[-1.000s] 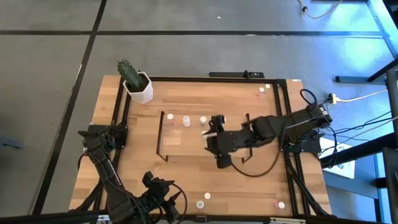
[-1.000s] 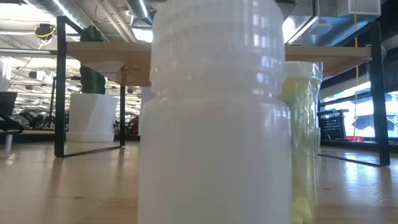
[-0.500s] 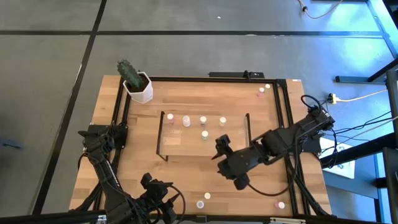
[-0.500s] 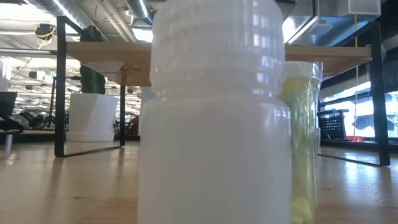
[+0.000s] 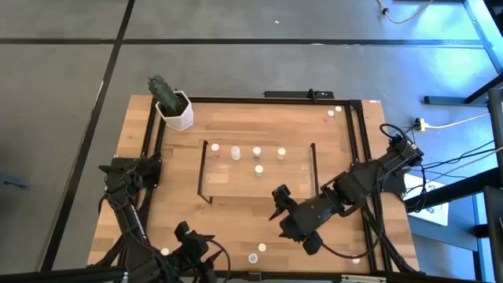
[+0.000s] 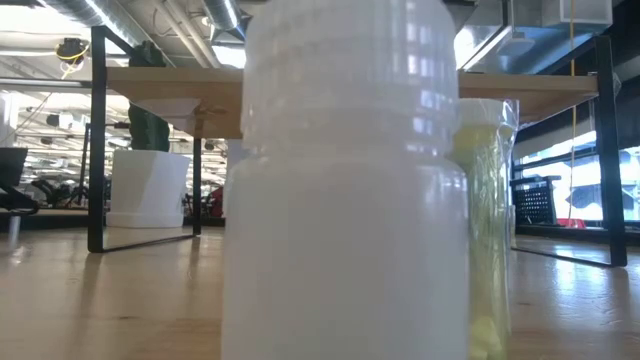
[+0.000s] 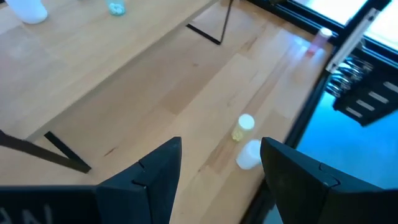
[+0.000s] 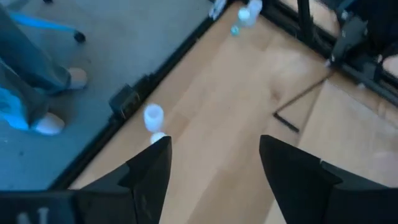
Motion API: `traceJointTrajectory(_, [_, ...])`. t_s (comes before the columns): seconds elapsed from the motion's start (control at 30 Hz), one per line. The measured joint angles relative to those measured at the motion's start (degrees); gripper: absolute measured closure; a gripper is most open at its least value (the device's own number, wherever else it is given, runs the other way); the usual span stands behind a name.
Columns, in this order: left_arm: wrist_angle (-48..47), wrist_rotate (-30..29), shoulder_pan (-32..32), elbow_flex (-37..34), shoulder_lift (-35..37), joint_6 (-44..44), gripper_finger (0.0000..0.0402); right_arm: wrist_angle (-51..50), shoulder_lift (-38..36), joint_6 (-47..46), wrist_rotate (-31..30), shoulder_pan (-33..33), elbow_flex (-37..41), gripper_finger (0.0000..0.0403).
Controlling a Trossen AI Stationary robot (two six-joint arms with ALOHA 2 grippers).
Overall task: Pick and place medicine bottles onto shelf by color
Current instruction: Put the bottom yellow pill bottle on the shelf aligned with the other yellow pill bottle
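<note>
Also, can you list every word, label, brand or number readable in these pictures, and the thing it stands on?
None can be read.
The white bottle against the low camera shows no label.
The bottles on the shelf are too small to show any print.

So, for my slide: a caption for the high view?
Right claw open near the shelf holding five bottles.

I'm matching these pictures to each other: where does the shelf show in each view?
High view: the shelf stands mid-table.
Low view: the shelf spans the top, behind a close white bottle.
Left wrist view: the shelf fills the upper left.
Right wrist view: the shelf seems to sit at the right edge.
Shared landmark: its black end frames.
</note>
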State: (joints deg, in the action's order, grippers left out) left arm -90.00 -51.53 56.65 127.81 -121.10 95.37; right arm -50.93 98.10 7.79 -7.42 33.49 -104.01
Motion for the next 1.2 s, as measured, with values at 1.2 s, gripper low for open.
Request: traceJointTrajectory(1.2, [2.21,-1.49,6.83,0.00,0.00,-9.87,0.0189,4.20,12.95,-0.38,1.20,1.62,0.17,0.0157])
